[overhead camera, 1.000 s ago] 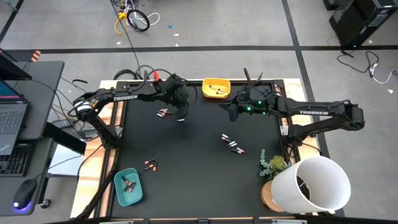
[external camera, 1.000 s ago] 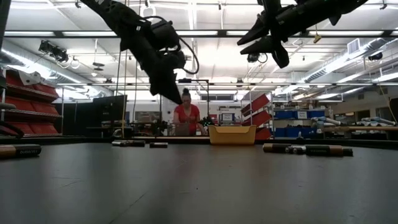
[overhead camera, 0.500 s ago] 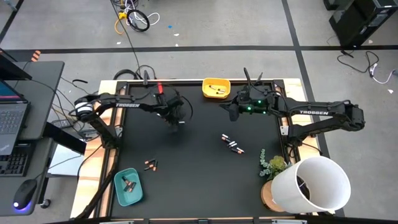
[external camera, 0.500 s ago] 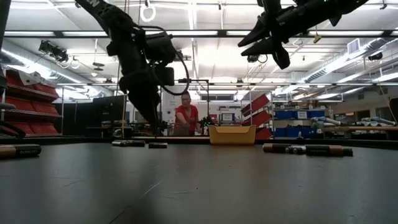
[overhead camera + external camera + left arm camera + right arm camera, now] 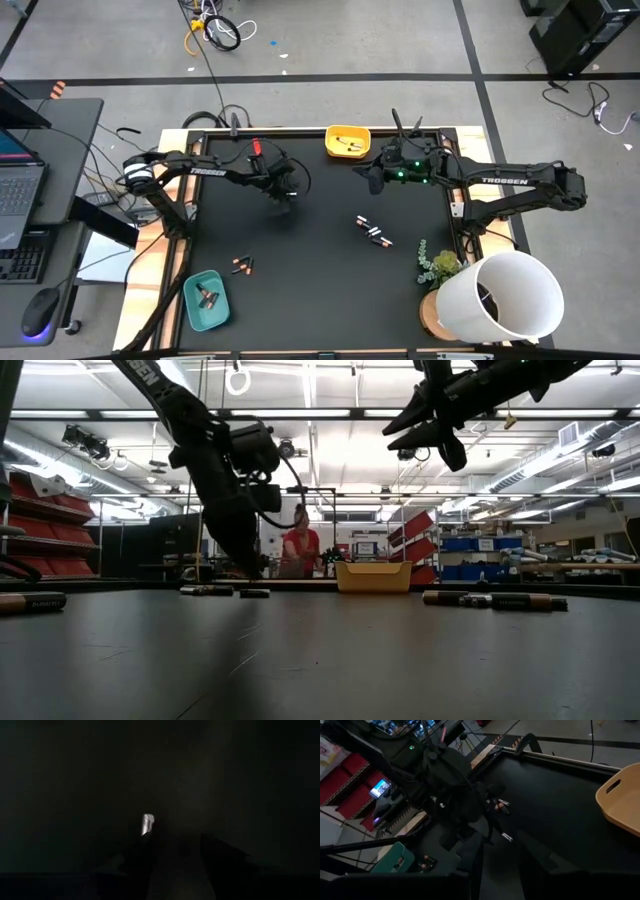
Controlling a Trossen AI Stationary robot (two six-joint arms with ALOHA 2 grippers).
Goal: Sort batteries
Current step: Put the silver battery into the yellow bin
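From above, the left gripper [image 5: 283, 196] is now dipping to the black tabletop [image 5: 320, 290] to the left of the yellow tray [image 5: 347, 141], beside small copper-and-black batteries [image 5: 263, 181]. Its own wrist camera is showing one silvery-white battery [image 5: 147, 823] by its parted fingers, suggesting another pick is beginning. The right gripper [image 5: 368, 176] is still hovering near the tray, its fingers apart and empty.

Grey concrete floor [image 5: 330, 40] crossed by dark tape lines, loose cables [image 5: 215, 30] lying on it. Side desk with laptop [image 5: 20, 190] and mouse [image 5: 35, 318]. Bright ceiling strip lights [image 5: 320, 420], red shelving [image 5: 45, 520], blue bins [image 5: 480, 545], a person in red [image 5: 300, 545] far behind.
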